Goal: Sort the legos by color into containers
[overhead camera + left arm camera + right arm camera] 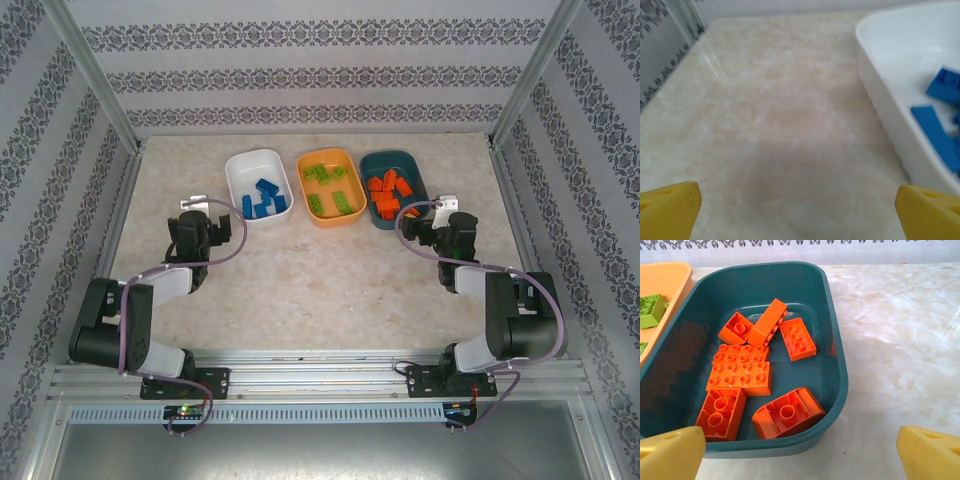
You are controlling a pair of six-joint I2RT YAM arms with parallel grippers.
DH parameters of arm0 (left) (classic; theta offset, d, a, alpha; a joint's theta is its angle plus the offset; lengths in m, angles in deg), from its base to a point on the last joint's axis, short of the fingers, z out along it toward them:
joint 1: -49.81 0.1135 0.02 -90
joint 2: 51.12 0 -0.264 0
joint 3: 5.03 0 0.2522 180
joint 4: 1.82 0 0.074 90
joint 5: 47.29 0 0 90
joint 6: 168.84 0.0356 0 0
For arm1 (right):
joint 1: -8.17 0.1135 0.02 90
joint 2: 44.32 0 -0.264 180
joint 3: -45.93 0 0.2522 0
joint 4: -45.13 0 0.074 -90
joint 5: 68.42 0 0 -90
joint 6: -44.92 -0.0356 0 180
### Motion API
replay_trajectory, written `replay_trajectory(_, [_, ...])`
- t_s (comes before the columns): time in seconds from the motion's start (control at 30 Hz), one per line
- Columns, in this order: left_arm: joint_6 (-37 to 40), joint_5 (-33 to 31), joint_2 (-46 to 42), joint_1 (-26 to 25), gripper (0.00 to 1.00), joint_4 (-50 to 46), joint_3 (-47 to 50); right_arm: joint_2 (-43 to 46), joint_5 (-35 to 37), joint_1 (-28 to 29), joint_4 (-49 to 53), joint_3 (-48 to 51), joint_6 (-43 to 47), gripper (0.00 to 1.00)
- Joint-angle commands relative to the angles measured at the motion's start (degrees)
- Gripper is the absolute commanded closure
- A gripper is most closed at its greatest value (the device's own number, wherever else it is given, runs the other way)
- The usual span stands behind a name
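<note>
Three dishes stood in a row at the far side of the marbled table, close beside one another. The white dish was on the left, the orange dish in the middle and the teal dish on the right. The blue bricks lay in the white dish, the green bricks in the orange dish and the orange bricks in the teal dish. No brick lay loose on the table that could be seen.

The left gripper hung low over bare table just to the left of the white dish. Its yellow fingertips were spread wide, with nothing between them.

The right gripper was at the near edge of the teal dish, released. Its yellow fingertips were set far apart and held nothing. In its wrist view the orange bricks lay in a loose heap on the dish floor. Some lay studs up, some were turned over with their hollow undersides showing, and one long brick leaned tilted across its neighbours. At the left edge of that view a corner of the orange dish showed, with green bricks inside.
</note>
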Motion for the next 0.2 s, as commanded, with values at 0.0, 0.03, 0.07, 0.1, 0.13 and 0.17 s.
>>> replay_trajectory(0.0, [2.37, 5.39, 4.07, 1.81, 0.0, 13.36, 3.1, -0.17, 4.58, 1.81, -2.34, 0.03, 1.42, 0.02])
replay_trajectory(0.03, [1.3, 6.03, 4.25, 2.73, 0.0, 14.37, 3.72, -0.34, 4.82, 1.93, -2.44, 0.02, 1.44, 0.02])
replay_trajectory(0.07, [0.22, 6.25, 4.28, 3.4, 0.0, 15.12, 4.43, -0.36, 4.55, 1.71, -2.23, -0.06, 1.32, 0.02])
replay_trajectory(0.1, [-0.35, 6.15, 5.49, 3.85, 0.0, 18.58, 6.16, -0.33, 4.43, 1.65, -2.35, -0.01, 1.28, 0.02])
replay_trajectory(0.13, [-0.03, 6.0, 7.55, 4.18, 0.0, 25.37, 7.66, -0.25, 4.54, 1.7, -2.61, 0.19, 1.33, 0.02])
replay_trajectory(0.17, [-0.34, 5.73, 6.95, 4.12, 0.0, 24.11, 7.48, -0.15, 4.86, 1.86, -2.89, 0.39, 1.34, 0.02])
